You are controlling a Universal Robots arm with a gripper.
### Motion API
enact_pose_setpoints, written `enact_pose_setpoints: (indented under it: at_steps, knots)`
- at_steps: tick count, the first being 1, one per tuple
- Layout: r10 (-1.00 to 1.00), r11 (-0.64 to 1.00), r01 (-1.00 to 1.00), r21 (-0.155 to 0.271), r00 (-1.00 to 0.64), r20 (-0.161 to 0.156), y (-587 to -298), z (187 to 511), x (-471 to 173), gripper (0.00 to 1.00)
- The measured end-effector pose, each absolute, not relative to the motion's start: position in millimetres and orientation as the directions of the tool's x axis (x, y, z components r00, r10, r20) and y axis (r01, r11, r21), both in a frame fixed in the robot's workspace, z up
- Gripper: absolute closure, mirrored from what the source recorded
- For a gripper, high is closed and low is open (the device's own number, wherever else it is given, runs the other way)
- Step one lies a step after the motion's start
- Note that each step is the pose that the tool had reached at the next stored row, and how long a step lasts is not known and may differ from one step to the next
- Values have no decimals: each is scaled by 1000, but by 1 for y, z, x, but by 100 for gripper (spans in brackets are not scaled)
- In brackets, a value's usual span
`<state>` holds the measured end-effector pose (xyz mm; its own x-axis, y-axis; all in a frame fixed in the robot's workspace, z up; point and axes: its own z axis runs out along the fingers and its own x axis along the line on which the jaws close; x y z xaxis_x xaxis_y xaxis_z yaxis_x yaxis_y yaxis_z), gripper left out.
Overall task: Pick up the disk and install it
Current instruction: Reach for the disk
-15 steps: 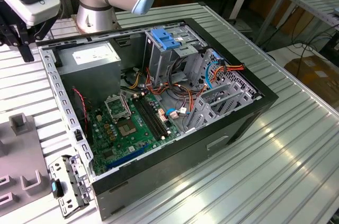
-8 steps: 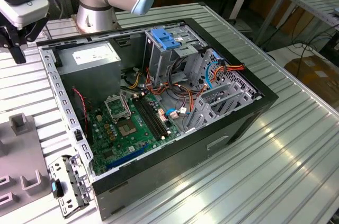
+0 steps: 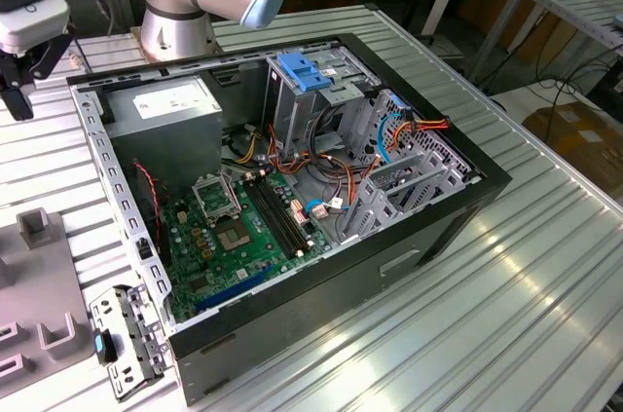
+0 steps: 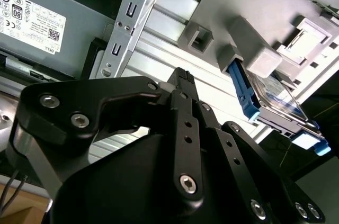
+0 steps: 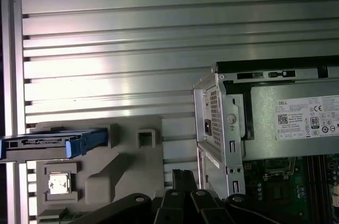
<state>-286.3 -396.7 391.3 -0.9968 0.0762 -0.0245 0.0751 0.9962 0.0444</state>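
Here, in the exterior view, an open computer case (image 3: 321, 305) is lying on its side on a ribbed aluminium table (image 3: 526, 324), showing a power supply (image 3: 170, 100), a green motherboard (image 3: 243, 227) and a pale-blue plate (image 3: 304, 71) sitting on top of the drive cage. The arm's base (image 3: 180, 3) is standing on the table at the far side of the case. A grey perforated bracket (image 3: 127, 339) with a small blue tab is lying just beside the case's near corner on the exterior view's left, and a grey fixture (image 3: 39, 285) is resting further to that side. The gripper (image 3: 21, 81) is hanging at the far end of the exterior view's left, above the table and outside the case.

In the second wrist view, the disk (image 4: 275, 102) is standing on edge in a slot of the grey fixture, its blue carrier rail facing the camera and its dark body behind it. The gripper is hovering over the bare table slats beside the case's metal edge, well apart from the disk.

In the first wrist view, the disk (image 5: 47, 146) is sitting at the side of the fixture away from the case. The gripper is hanging over the strip of table between the fixture and the case. The gripper is pressed together, holding nothing.
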Motion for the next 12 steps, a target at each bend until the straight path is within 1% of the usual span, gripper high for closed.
enact_pose_setpoints:
  at_steps: [12]
  knots:
    - [76, 996, 75, 44, -997, -24, -397, 391, -299, 89]
